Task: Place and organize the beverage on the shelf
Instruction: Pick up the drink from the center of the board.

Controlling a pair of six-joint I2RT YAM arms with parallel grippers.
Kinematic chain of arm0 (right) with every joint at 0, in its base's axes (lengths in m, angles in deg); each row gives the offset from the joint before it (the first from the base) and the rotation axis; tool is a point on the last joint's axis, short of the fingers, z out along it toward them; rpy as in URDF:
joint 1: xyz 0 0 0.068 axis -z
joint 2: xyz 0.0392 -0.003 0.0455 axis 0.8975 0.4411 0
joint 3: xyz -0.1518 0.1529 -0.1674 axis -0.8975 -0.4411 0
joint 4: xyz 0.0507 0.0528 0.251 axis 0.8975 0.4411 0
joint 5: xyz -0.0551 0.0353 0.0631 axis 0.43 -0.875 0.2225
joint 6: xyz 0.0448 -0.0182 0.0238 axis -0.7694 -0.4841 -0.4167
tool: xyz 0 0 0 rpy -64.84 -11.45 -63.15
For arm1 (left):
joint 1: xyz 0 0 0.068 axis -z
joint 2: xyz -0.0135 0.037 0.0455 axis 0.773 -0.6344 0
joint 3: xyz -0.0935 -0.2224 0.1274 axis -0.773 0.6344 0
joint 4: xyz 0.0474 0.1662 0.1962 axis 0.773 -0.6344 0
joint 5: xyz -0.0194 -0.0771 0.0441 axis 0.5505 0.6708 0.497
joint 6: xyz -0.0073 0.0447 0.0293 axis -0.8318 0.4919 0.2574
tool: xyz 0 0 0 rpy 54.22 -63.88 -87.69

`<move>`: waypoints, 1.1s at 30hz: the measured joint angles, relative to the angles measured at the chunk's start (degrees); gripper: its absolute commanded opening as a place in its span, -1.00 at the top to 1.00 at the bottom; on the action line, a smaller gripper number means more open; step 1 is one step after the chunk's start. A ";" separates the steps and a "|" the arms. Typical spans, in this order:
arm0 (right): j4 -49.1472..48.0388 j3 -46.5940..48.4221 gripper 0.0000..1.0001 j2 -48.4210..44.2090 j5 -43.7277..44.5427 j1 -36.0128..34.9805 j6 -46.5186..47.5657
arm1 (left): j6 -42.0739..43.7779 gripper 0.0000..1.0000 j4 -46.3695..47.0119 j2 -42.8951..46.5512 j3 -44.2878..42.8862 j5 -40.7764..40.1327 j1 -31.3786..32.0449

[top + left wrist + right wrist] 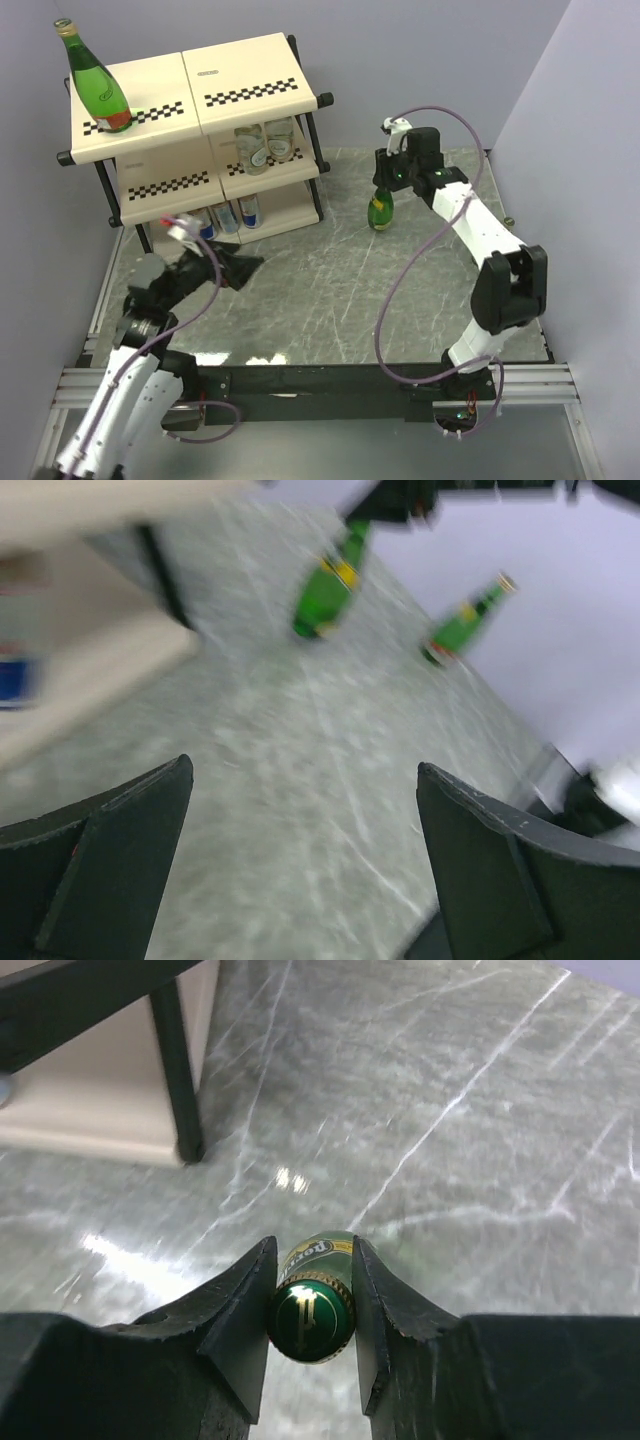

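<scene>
Atop shelf point(250, 72), green bottle point(99, 85), cans point(249, 210) below

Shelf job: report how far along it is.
Done: one green bottle on the shelf's top tier, clear bottles on the middle, cans on the bottom. In hand: right gripper clamps a second green bottle, off the shelf. Remaining: shelving it and a third bottle.

At far-left corner of surface point(330, 290), shelf point(250, 75). On top tier, one bottle point(98, 85); middle tier, two bottles point(265, 145); bottom tier, cans point(235, 214). Right of shelf, in right gripper, second bottle point(380, 208).
</scene>
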 measured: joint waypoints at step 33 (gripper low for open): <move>22.91 -5.20 1.00 -21.86 -11.13 -1.25 -1.97 | 13.53 -0.99 43.93 -69.20 -27.91 -28.61 45.90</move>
